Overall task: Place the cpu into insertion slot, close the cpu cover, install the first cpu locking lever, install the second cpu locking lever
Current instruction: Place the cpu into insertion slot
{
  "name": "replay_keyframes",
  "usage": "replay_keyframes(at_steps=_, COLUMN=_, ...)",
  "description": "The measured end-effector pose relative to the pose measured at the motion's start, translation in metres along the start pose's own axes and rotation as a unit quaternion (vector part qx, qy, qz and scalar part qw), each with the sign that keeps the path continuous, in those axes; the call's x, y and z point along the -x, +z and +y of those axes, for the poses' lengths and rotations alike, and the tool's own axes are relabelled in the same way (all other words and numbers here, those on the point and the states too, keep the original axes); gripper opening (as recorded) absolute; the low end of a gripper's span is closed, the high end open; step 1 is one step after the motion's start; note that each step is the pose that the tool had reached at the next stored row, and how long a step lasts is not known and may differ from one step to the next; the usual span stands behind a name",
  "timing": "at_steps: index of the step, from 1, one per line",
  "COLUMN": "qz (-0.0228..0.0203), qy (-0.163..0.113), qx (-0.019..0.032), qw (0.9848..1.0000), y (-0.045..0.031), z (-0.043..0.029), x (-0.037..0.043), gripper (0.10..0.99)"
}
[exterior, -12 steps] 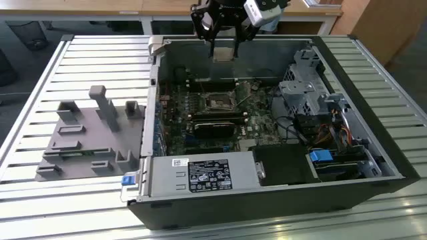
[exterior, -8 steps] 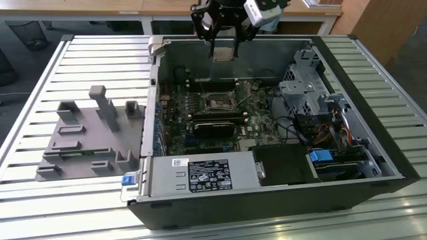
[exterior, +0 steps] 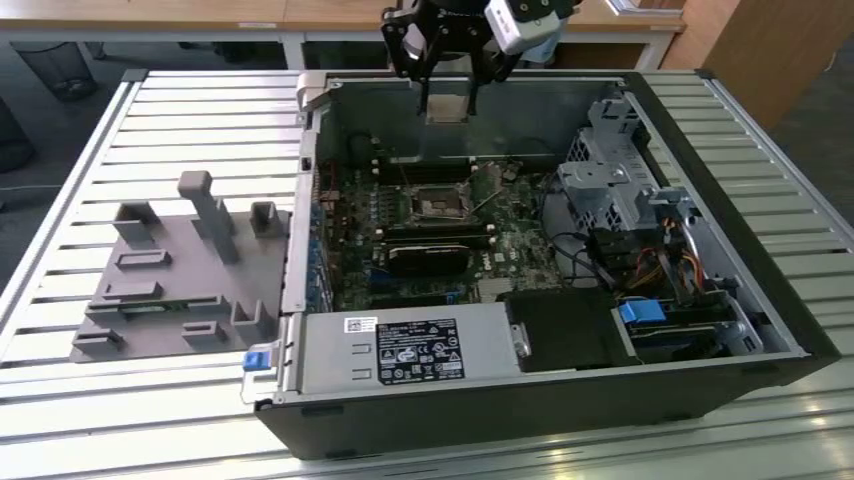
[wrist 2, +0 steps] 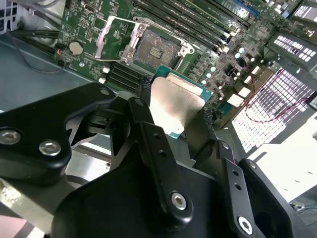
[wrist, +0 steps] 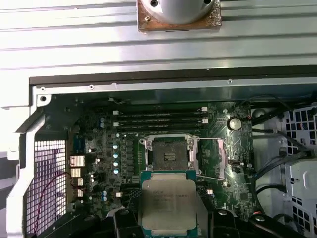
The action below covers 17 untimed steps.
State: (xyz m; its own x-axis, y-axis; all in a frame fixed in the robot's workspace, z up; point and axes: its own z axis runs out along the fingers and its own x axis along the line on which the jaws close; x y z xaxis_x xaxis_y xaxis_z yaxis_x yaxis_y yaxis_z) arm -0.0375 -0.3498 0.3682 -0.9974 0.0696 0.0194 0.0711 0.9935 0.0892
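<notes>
exterior / grip: gripper (exterior: pixel 447 100) hangs over the far wall of the open computer case (exterior: pixel 747 330), fingers clamped on two opposite edges of the cpu (exterior: pixel 446 112).
exterior / target: insertion slot (exterior: pixel 437 207) sits mid-motherboard, well apart from the chip. Nothing is seated yet.
exterior / why: probably an edge grip, so the chip can go down flat without a finger touching its underside.
exterior / writing: black label on the power supply (exterior: pixel 414 350) carries print and logos, too small to make out.
exterior / rest: grey fixture block (exterior: pixel 174 270) lies on the slatted table (exterior: pixel 80 400), at the exterior view's left of the case.
second wrist / cpu: cpu (wrist 2: pixel 176 106) has its silver lid toward the camera, with a green edge showing, pinched in the gripper (wrist 2: pixel 176 121).
second wrist / socket: insertion slot (wrist 2: pixel 156 49) is bare and the cpu cover (wrist 2: pixel 116 37) is swung open beside it, so the drop path looks clear.
first wrist / alignment: cpu (wrist: pixel 168 201) sits level and square to the insertion slot (wrist: pixel 170 155), near it in frame but not over it.
first wrist / cover: cpu cover (wrist: pixel 221 158) stands up at one side of the socket. Memory slots (wrist: pixel 158 119) lie on another side.
first wrist / writing: faint print on the cpu lid, illegible.
</notes>
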Motion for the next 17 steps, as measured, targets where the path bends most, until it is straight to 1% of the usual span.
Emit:
replay_keyframes(at_steps=5, qz=-0.0021, qy=0.023, qx=0.0005, qw=0.9997, y=0.0002, z=0.0, x=0.0, gripper=0.525)
replay_keyframes(at_steps=9, qz=-0.0038, qy=0.042, qx=0.0008, qw=0.9991, y=0.0003, z=0.0001, x=0.0, gripper=0.525)
replay_keyframes(at_steps=12, qz=-0.0056, qy=0.062, qx=0.0013, qw=0.9981, y=0.0005, z=0.0002, x=-0.0001, gripper=0.525)
replay_keyframes(at_steps=17, qz=-0.0082, qy=0.091, qx=0.0017, qw=0.9958, y=0.0008, z=0.0005, x=-0.0002, gripper=0.525)
